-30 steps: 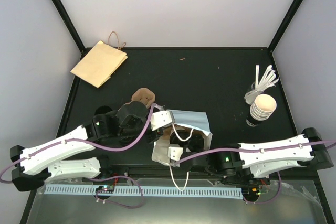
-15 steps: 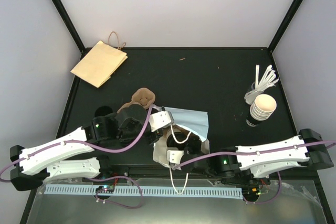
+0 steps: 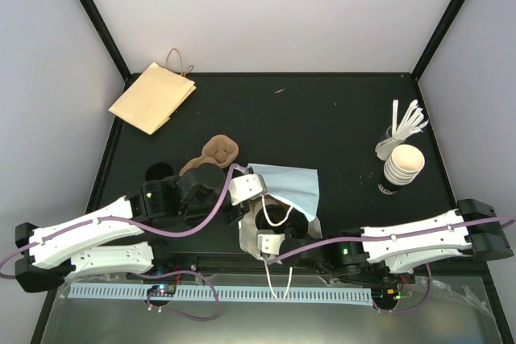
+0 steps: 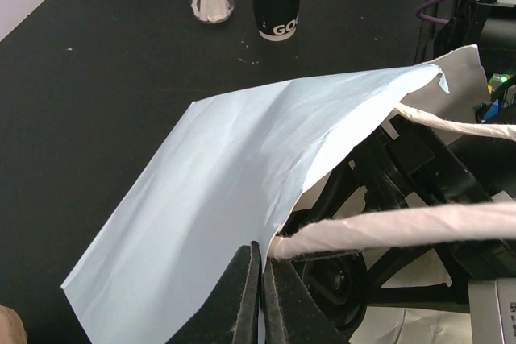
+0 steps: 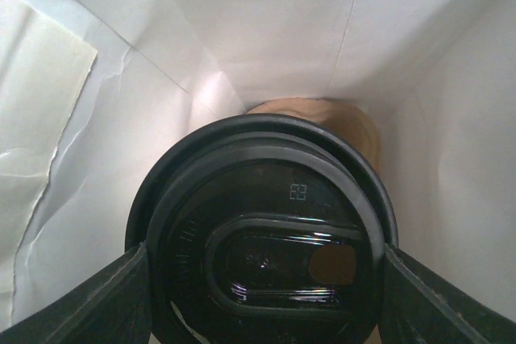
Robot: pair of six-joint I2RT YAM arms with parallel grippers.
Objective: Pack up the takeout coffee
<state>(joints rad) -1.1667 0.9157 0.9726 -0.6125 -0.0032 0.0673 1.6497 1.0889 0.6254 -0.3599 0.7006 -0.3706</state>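
**A:** Where does everything lie?

**B:** The black desk [image 3: 322, 110] has open surface beyond the middle. My pale blue paper bag [image 3: 294, 187] sits at its near edge, between my two arms, with its mouth turned toward the near edge.

**A:** And the coffee?

**B:** The takeout coffee [image 5: 262, 235] is inside that bag. Its long axis runs down the bag's depth. The black lid [image 5: 242, 167] faces the mouth and my right wrist camera, and the sip hole [image 5: 332, 262] is to the right in that view. White walls close round it with little room to spare. Something tan shows behind it, but I cannot tell what.

**A:** Your grips?

**B:** My right end effector [image 5: 262, 288] is grasping the takeout coffee, one finger on each side of the lid. My left end effector [image 4: 260, 296] is clenched on the bag's rim, just beside a white rope handle [image 4: 403, 227].
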